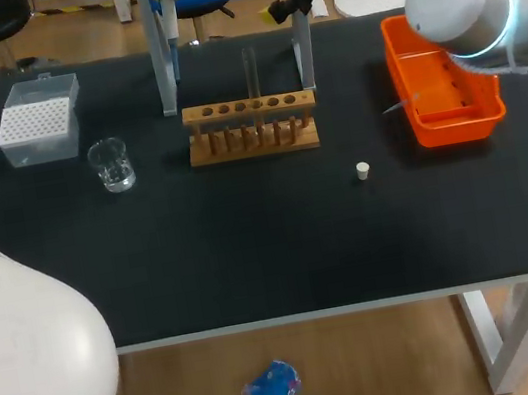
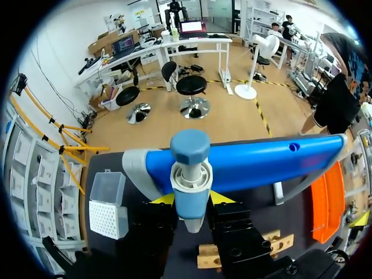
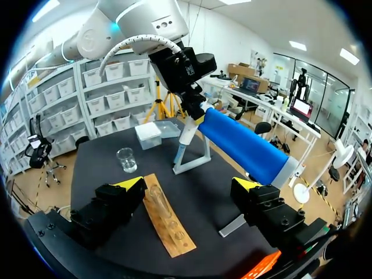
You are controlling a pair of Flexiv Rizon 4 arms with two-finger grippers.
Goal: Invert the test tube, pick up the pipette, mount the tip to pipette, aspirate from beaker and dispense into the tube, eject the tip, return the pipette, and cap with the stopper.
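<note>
your left gripper (image 2: 190, 199) is clamped on the pipette (image 2: 190, 160), both yellow tips against its body, at the blue stand (image 2: 261, 163), 12 o'clock from the wooden rack (image 1: 252, 139). the test tube (image 1: 250, 73) stands upright in that rack. your right gripper (image 3: 187, 189) hangs spread wide, at 1 o'clock of the rack.

Beaker (image 1: 113, 165) before tip box (image 1: 36, 122), both left of the rack (image 1: 251, 129); pipette (image 3: 185, 139) behind it; stopper (image 1: 363, 171) and tray (image 1: 456, 131) to its right.

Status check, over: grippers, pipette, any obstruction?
Left gripper jaws shut on pipette at the stand. Right gripper open, empty, beside the stand. No obstruction seen.
</note>
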